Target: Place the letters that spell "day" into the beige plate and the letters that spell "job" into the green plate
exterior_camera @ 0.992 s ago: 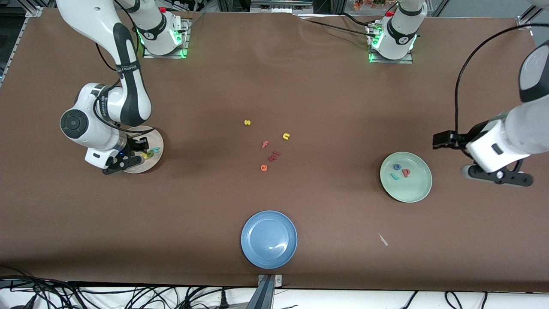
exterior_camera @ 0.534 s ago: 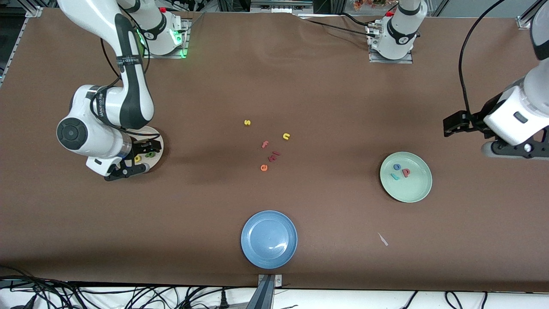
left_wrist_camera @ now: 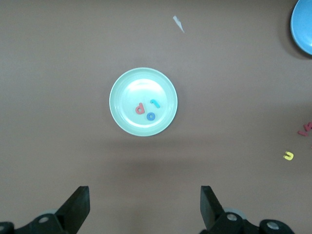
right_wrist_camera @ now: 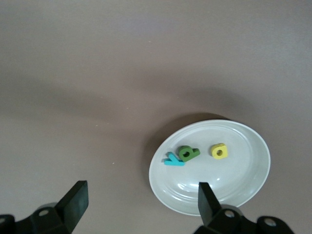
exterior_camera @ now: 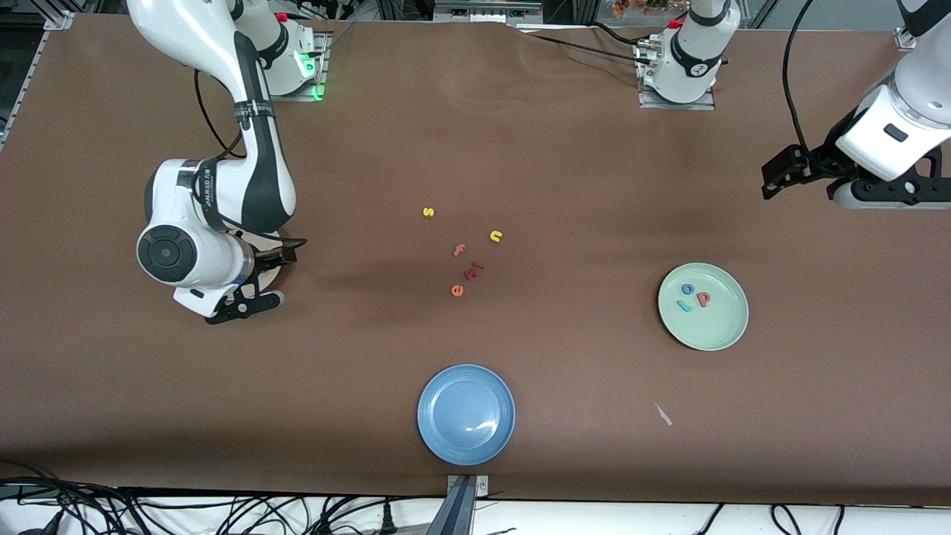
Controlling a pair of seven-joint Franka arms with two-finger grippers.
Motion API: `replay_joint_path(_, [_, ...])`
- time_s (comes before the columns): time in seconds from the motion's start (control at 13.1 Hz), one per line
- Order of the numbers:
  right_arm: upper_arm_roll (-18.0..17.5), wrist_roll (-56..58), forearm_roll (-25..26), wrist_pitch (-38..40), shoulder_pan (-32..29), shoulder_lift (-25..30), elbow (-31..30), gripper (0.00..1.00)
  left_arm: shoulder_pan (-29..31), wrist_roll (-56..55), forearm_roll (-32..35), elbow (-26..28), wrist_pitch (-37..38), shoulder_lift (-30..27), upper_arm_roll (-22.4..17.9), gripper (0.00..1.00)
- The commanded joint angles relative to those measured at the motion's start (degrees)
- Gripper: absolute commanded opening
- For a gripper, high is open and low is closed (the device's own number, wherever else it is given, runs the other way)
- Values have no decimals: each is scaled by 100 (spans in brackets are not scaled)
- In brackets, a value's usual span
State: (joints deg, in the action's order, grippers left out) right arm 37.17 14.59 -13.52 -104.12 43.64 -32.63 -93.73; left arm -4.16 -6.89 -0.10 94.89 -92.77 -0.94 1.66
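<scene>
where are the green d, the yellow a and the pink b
green d (right_wrist_camera: pixel 188 153), right wrist view, on its round bowl
yellow a (right_wrist_camera: pixel 219 151), right wrist view, on its body beside the hole
pink b (exterior_camera: pixel 703 299), front view, on its loop

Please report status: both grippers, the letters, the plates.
Left gripper open, empty, waiting. Right gripper open above beige plate. Day letters there; job letters in green plate.

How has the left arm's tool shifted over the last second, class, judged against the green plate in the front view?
Yes. The left tool, open and empty, has risen and drawn back toward the robots' bases, away from the green plate, which has not moved.
</scene>
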Motion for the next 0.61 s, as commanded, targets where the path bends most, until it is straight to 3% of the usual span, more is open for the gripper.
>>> replay_joint_path(0.0, [-1581, -246, 1066, 207, -1351, 781, 31, 100, -41, -58, -139, 109, 74, -65, -104, 100])
replay_joint_path(0.08, [-2390, -246, 1262, 199, -2150, 1028, -22, 100, -50, -40, -79, 91, 74, -56, -104, 100])
replay_joint_path(0.31, [-3432, -228, 1596, 549, -3280, 1748, -48, 100, -41, -14, -69, 73, 74, -47, -104, 100])
replay_joint_path(0.53, [-3488, -255, 1817, 1268, -3415, 2680, -22, 100, -42, -5, -69, 3, 74, -3, -104, 100])
